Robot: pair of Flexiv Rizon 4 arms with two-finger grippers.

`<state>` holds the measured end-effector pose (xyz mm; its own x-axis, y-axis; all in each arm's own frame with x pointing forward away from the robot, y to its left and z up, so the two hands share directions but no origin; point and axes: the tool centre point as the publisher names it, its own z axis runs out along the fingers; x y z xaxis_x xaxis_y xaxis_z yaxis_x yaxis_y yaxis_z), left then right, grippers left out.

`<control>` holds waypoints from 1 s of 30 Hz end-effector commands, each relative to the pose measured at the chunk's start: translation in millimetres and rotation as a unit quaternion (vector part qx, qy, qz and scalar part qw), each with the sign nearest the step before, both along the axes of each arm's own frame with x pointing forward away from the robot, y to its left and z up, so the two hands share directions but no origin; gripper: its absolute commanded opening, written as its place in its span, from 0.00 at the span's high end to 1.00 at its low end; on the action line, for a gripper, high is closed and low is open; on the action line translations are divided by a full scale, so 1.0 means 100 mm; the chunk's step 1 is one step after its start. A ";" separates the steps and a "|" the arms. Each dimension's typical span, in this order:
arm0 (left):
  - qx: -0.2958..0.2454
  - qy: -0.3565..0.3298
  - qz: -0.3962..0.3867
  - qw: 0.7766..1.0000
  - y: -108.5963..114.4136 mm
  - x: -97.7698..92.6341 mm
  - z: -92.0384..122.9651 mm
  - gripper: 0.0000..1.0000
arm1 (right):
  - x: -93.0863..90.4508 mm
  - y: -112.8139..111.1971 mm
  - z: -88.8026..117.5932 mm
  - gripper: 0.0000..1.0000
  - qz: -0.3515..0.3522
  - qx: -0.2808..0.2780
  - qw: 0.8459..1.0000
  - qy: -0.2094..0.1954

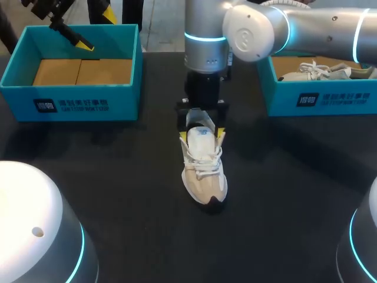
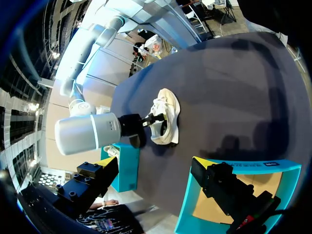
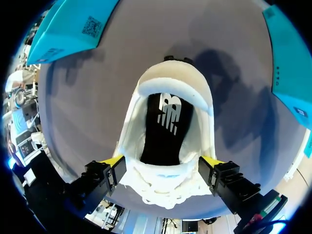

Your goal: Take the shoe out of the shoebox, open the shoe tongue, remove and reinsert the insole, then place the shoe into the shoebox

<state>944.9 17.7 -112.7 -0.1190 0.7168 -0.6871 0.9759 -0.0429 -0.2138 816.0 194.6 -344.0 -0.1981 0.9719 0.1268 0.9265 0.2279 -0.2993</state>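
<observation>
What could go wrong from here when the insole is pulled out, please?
1. The shoe stands free on the table, and the left gripper hangs over the left box. With nothing steadying it, pulling the insole may drag or tip it.
2. The right gripper straddles the shoe's opening, so it may block the way to the insole.

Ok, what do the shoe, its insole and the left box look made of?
The shoe has a matte beige and white upper, likely mesh or suede-like fabric, with white woven laces. The insole is black and matte, probably fabric-covered foam, though that is not certain. The left box looks like cardboard, smooth teal outside and plain brown inside.
</observation>
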 end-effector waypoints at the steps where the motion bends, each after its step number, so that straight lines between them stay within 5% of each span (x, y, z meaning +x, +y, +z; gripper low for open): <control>1: 0.001 -0.002 0.001 1.000 0.00 -0.01 0.00 0.00 | 0.01 0.03 0.05 0.00 -0.001 -0.005 1.000 -0.003; 22: 0.001 -0.002 0.001 1.000 0.00 -0.01 0.00 0.00 | -0.13 0.10 0.45 0.00 -0.027 -0.025 0.998 -0.054; 24: 0.001 -0.002 0.001 1.000 0.00 -0.01 0.00 0.00 | -0.16 0.09 0.46 0.15 -0.030 -0.027 0.998 -0.056; 26: 0.001 -0.002 0.001 1.000 0.00 -0.01 0.00 0.00 | -0.20 0.08 0.48 0.19 -0.036 -0.031 0.997 -0.059; 28: 0.001 -0.002 0.001 1.000 0.00 -0.01 0.00 0.00 | -0.24 0.07 0.50 0.46 -0.044 -0.034 0.996 -0.064; 30: 0.001 -0.002 0.001 1.000 0.00 -0.01 0.00 0.00 | -0.29 0.06 0.52 0.49 -0.049 -0.036 0.996 -0.067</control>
<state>944.9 17.7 -112.7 -0.1190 0.7168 -0.6870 0.9759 -0.0429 -0.2138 796.4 205.5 -296.8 -0.1155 0.9927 0.0334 0.9706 0.1200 -0.2088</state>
